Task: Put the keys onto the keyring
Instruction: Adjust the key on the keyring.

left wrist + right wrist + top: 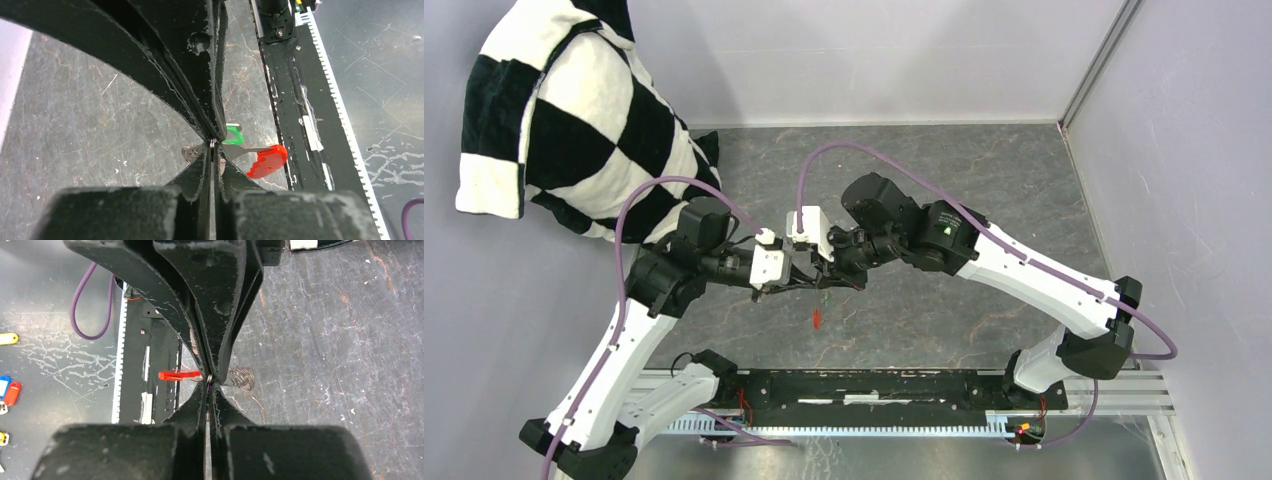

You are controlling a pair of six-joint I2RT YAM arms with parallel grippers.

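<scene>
1. Two arms, left and right, meeting tip to tip above the middle of the grey worktop.
2. Left fingers: pressed almost together, pinching the thin metal of the one keyring right at the tips.
3. Right fingers: fully closed from the opposite side, gripping the same keyring at nearly the same spot.
4. Keyring held in the air between both pairs of fingers, clear of the worktop.
5. One red leaf-shaped tag hanging from it on one side, one short grey chain strap on the other.
6. One key made out, with a green head, just beside the fingertips. Cannot tell whether threaded on the ring.
7. Four small coloured tags at the left edge of the right wrist view: two yellow, one blue, one red.
8. Two purple cables, one arching over each arm.
9. One black-and-white chequered cloth in the far left corner.
</scene>
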